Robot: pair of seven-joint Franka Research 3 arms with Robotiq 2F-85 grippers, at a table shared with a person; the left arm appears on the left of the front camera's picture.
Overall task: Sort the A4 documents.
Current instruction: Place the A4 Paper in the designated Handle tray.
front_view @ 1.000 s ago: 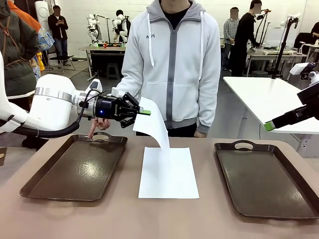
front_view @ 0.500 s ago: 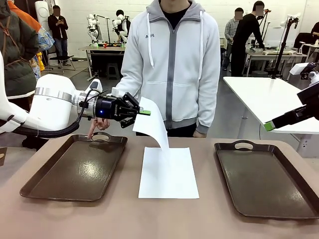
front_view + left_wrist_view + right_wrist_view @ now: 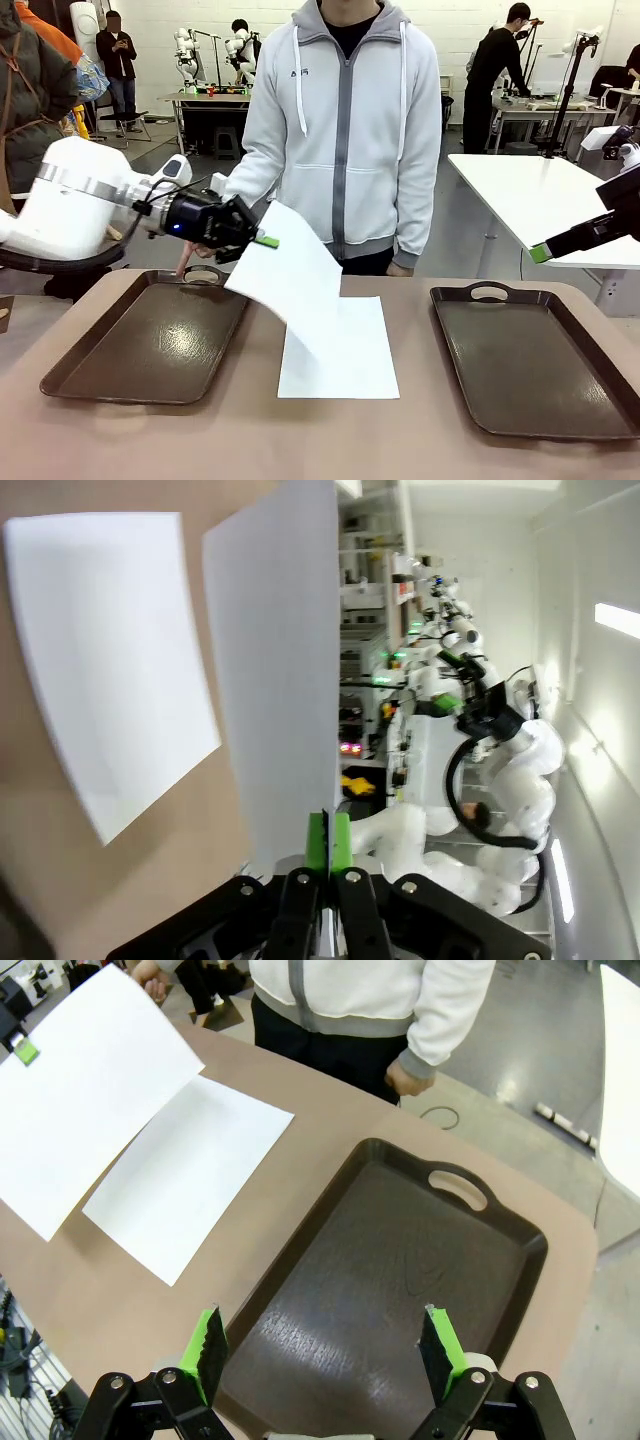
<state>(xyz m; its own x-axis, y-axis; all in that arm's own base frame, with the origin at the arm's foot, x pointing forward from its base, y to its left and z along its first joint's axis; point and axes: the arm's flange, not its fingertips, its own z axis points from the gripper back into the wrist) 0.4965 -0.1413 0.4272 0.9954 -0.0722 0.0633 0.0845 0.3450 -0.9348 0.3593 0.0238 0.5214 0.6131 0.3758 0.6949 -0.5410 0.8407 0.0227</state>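
**Brown desk, two trays, one sheet raised**

The brown desk [image 3: 200, 440] carried a dark left tray [image 3: 150, 340] and a dark right tray [image 3: 530, 360], each with its handle at the far end. Between them a flat sheet [image 3: 345, 360] of white paper lay on the desk, touching neither tray. Over its left part hung a lifted sheet [image 3: 290, 275], tilted, with its lower corner down near the flat sheet. Whether the two touched could not be told. Its upper corner was raised toward the far end of the left tray. The left fingers [image 3: 265, 241] were pressed together midway along the lifted sheet's raised short side, green pads pinching the paper's edge. The right fingers [image 3: 325, 1350] stood wide apart with nothing between them, hanging above the right tray.

Past the desk's far edge stood a person [image 3: 345, 130] in a pale zip hoodie. One hand [image 3: 188, 262] was just behind the left tray's handle. Farther back the room held other tables and people.
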